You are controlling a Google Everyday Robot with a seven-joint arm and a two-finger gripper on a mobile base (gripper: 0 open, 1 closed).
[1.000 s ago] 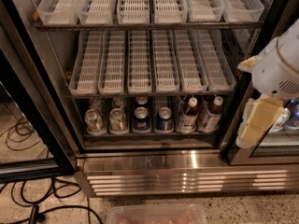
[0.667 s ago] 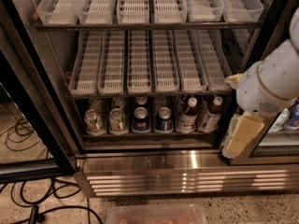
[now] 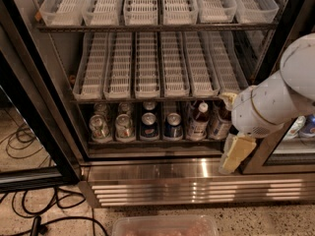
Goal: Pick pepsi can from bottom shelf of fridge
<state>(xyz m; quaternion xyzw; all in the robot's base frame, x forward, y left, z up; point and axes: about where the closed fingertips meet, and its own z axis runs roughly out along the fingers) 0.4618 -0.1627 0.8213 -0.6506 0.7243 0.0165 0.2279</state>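
Though no label read clearly, silver-green cans [image 3: 100, 127] sat far left of the gripper [image 3: 230, 162], the pepsi can [image 3: 172, 125] nearer on the bottom shelf [image 3: 147, 143], and bottles [image 3: 198, 120] closest. The gripper hung before the fridge [image 3: 172, 181] base, fully open.

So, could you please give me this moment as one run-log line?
stage: pre-grasp | gripper: before fridge, right end of bottom shelf | pepsi can: upright on shelf, untouched

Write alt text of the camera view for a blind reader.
The robot's claw hangs low at the right of the fridge, outside the bottom shelf. That shelf holds silver-green cans at left, pepsi cans in the middle and bottles at right.
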